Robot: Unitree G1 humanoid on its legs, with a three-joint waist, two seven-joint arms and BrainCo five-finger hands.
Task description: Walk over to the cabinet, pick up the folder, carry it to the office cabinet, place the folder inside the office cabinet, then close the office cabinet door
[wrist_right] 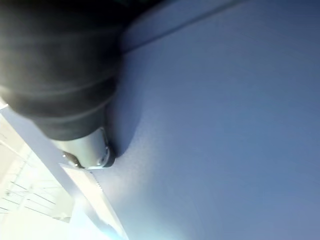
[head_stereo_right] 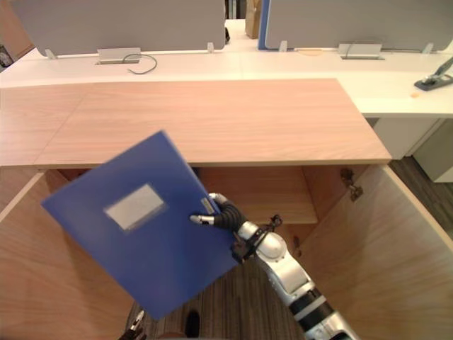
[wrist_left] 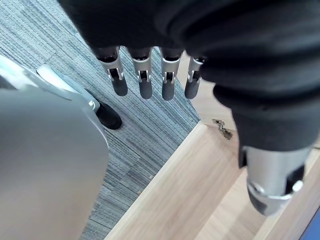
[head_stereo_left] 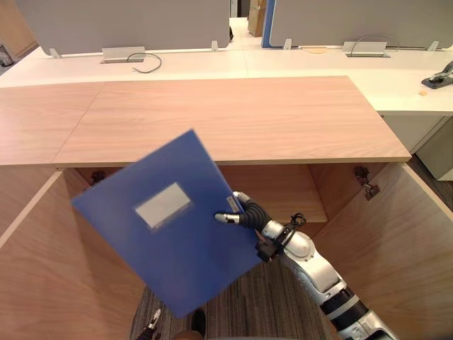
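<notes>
Right hand (head_stereo_left: 244,212) pinching blue folder (head_stereo_left: 166,234) by its edge, folder tilted before open cabinet (head_stereo_left: 226,120), doors (head_stereo_left: 396,241) swung wide, left hand (wrist_left: 145,75) fingers relaxed over carpet (wrist_left: 50,50).

The right arm (head_stereo_left: 318,269) reaches in from the lower right, its right hand (head_stereo_left: 244,212) pinching the folder (head_stereo_left: 163,241) at its edge. The left hand (wrist_left: 150,25) hangs with fingers straight and relaxed.

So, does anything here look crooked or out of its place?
Only the blue folder: the right hand pinches one edge, so it hangs tilted, a corner down, before the open cabinet, not inside yet. The left hand hangs open. Nothing looks damaged.
</notes>
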